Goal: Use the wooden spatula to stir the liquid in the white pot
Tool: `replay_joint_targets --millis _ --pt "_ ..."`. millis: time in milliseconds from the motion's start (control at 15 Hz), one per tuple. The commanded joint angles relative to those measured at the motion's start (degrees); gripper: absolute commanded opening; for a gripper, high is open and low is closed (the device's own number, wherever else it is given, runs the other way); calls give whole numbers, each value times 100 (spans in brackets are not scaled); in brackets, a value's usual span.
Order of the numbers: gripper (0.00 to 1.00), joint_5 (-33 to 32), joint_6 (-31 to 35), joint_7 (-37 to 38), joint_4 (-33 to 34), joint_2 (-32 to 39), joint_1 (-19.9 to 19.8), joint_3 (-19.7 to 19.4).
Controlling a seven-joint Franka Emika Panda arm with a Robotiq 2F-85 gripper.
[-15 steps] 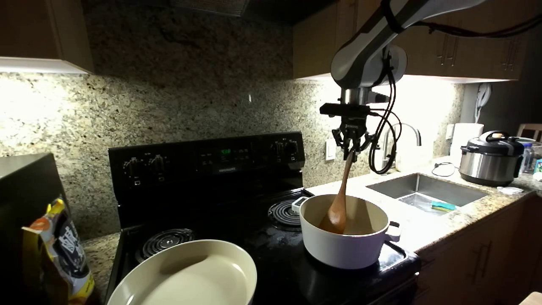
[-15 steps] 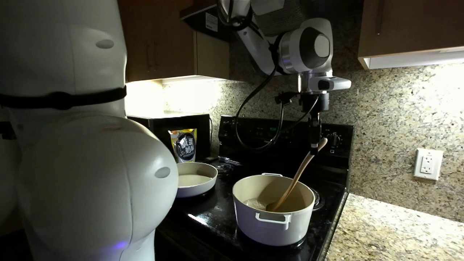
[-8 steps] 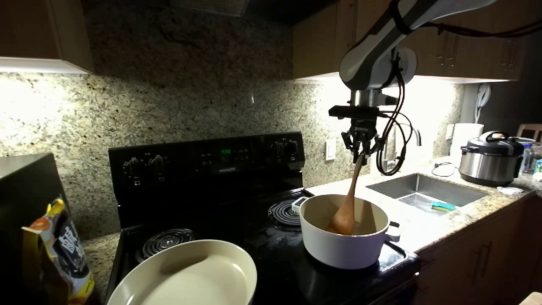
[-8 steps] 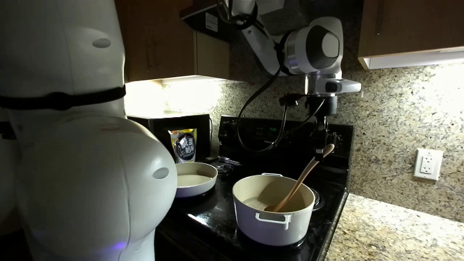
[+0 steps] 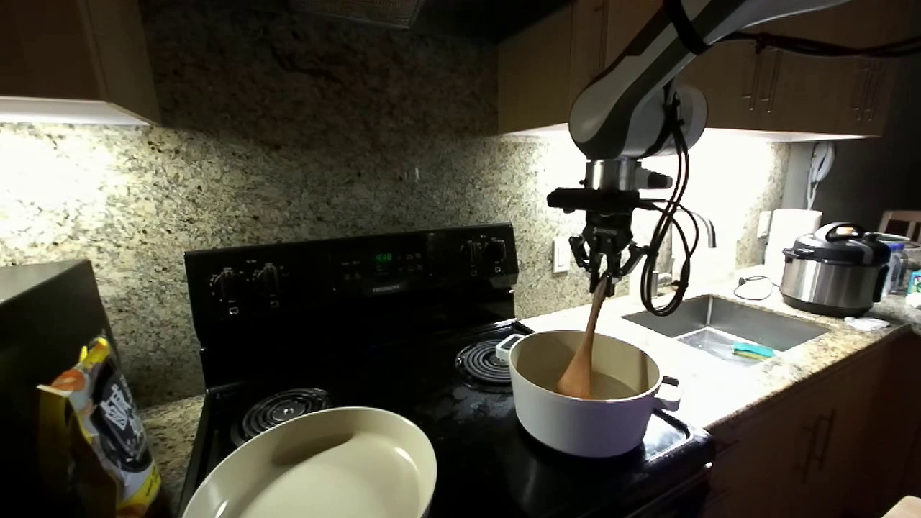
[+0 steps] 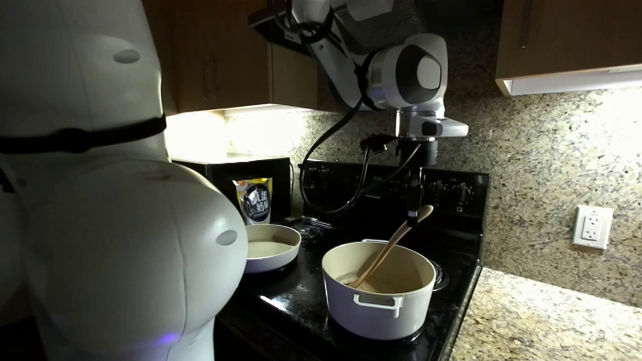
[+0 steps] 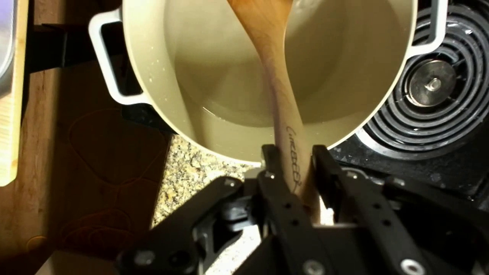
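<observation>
Toward nine o'clock in an exterior view, my gripper (image 6: 412,219) has shifted over the last half second, carrying the wooden spatula (image 7: 280,84) along. I have the fingers (image 7: 270,158) clamped on its handle, which leans between one and two o'clock there. Its wide end is down inside the white pot (image 5: 586,429). In an exterior view the cream oval dish (image 5: 345,471) lies between eight and nine o'clock of the pot.

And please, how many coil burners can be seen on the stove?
2: in an exterior view, one coil burner is partly behind the cream oval dish, another coil burner partly behind the white pot. More may be hidden beneath them.
</observation>
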Motion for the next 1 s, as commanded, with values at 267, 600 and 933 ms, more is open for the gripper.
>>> replay_joint_targets --millis 267,600,933 --pt "9 -5 -203 0 671 336 -107 -51" --pt "9 -51 -257 22 687 347 -262 -264" --pt "9 -105 -210 200 345 239 -374 -392"
